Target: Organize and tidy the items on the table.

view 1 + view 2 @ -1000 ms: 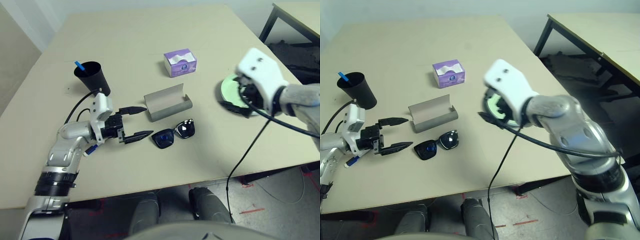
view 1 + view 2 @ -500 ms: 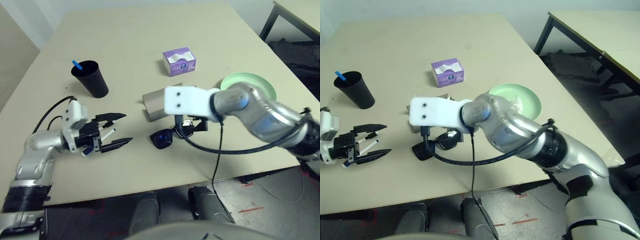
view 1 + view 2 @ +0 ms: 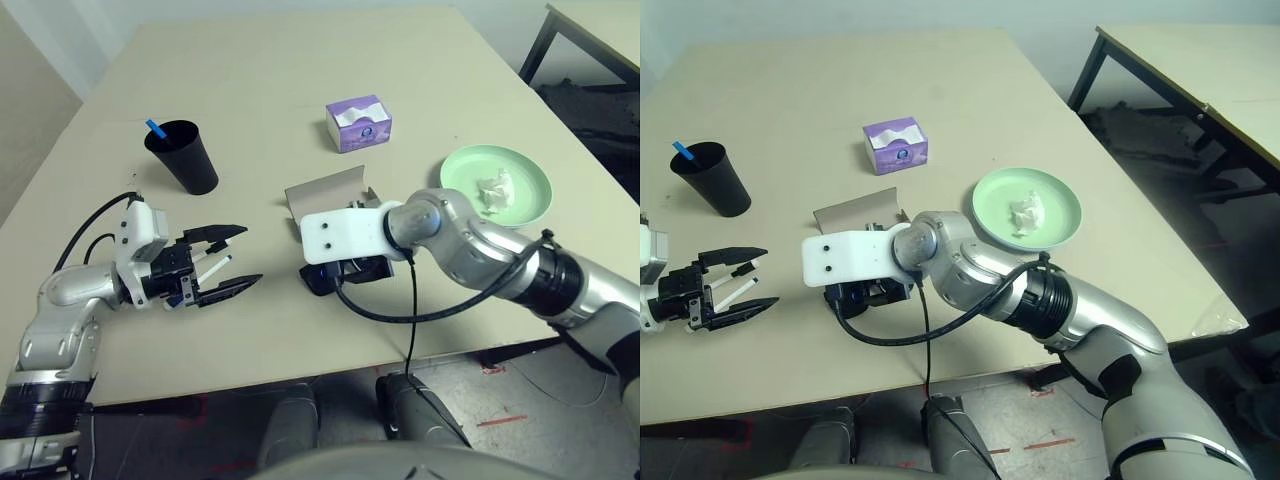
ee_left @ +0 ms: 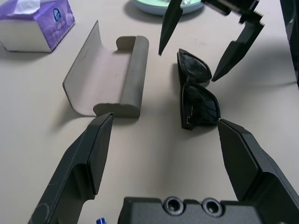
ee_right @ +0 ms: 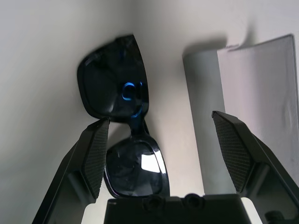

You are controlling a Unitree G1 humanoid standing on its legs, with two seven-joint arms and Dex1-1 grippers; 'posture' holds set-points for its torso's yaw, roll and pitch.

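The right gripper [image 5: 159, 154] hangs with its two black, textured fingers spread wide above the black sunglasses [image 5: 124, 116], one finger to either side of the frame, touching nothing. The glasses lie folded on the beige table [image 3: 300, 80], glossy dark lenses up, just beside the grey glasses case [image 4: 105, 77], which is open and empty: a curved shell with a soft matte lining and a rolled lip. By the look of it, the step in hand is picking up the sunglasses, most likely for the case, and that has not been done.

The left gripper [image 3: 228, 260] is held near the table's left front, its tapered fingers apart and holding nothing. A white marker [image 3: 212, 265] lies on the table under them; its cap is blue.

Further out, some tidying looks done. A blue-capped marker [image 3: 156, 129] stands in the tapered black cup [image 3: 184, 157]. A crumpled white tissue [image 3: 493, 190] sits in the smooth, round green plate [image 3: 530, 180]; any pale-blue plate beneath it cannot be made out. The purple tissue box [image 3: 358, 123], a small cardboard block, stands upright toward the far side.

Left, by this reading: the sunglasses, closing the case and the loose marker.
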